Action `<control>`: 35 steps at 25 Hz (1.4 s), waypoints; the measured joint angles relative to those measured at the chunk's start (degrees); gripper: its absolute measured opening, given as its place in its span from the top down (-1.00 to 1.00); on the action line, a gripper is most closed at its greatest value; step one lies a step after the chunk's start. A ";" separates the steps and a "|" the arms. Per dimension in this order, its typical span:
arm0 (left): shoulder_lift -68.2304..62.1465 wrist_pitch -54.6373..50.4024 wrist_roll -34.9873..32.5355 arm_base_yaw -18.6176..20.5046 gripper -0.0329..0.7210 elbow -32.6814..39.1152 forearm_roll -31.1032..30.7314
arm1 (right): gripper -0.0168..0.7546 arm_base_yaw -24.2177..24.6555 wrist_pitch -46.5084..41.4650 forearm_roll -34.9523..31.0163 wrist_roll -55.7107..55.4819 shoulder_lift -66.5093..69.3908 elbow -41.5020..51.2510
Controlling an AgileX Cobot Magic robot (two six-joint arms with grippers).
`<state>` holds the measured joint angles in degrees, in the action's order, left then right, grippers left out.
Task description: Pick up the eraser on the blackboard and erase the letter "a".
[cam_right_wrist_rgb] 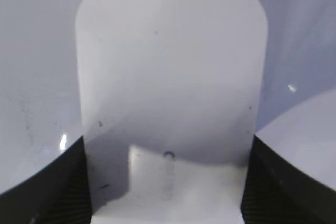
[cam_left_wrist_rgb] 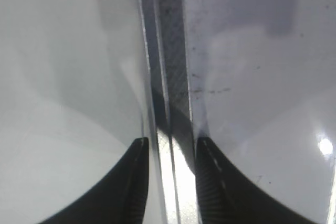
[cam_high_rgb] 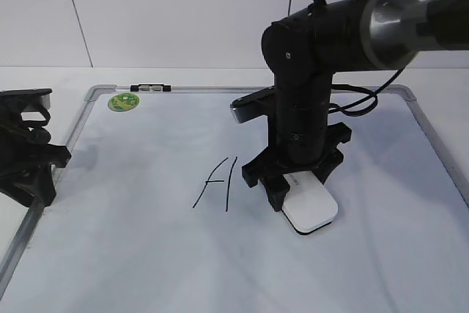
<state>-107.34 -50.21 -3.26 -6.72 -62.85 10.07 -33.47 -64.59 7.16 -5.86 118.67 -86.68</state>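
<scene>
Right wrist view: white rounded-rectangular eraser (cam_right_wrist_rgb: 170, 93), faintly speckled.

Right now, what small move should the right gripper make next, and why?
Probably lift the white rounded plastic eraser slightly: the right gripper hugs both its sides, it lies flat on the white metal-framed board, and no small "a" shows.

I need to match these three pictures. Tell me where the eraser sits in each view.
Exterior view: the eraser lies right of centre on the blackboard, under the right end effector.
Left wrist view: not in it.
Right wrist view: it fills the centre, between the fingers.
Shared landmark: the blackboard's white surface.
</scene>
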 joint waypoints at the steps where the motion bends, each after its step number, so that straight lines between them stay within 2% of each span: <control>1: 0.00 0.00 0.00 0.00 0.31 0.00 0.00 | -0.40 0.00 0.00 0.00 -0.05 0.00 0.00; 12: 0.00 0.00 0.00 0.00 0.31 0.00 0.00 | -0.40 1.62 -0.25 1.21 -1.93 -3.36 0.32; 21: 0.00 0.00 0.00 0.00 0.31 0.00 -0.09 | -0.40 11.31 -4.13 0.45 -2.59 -4.43 0.32; 35: 0.00 0.00 0.00 0.00 0.31 0.00 -0.21 | -0.40 22.59 -4.56 -1.07 -1.90 -4.43 0.32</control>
<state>-107.34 -50.21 -3.26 -6.72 -62.85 9.87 -10.88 -69.15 6.09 -7.76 114.24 -86.36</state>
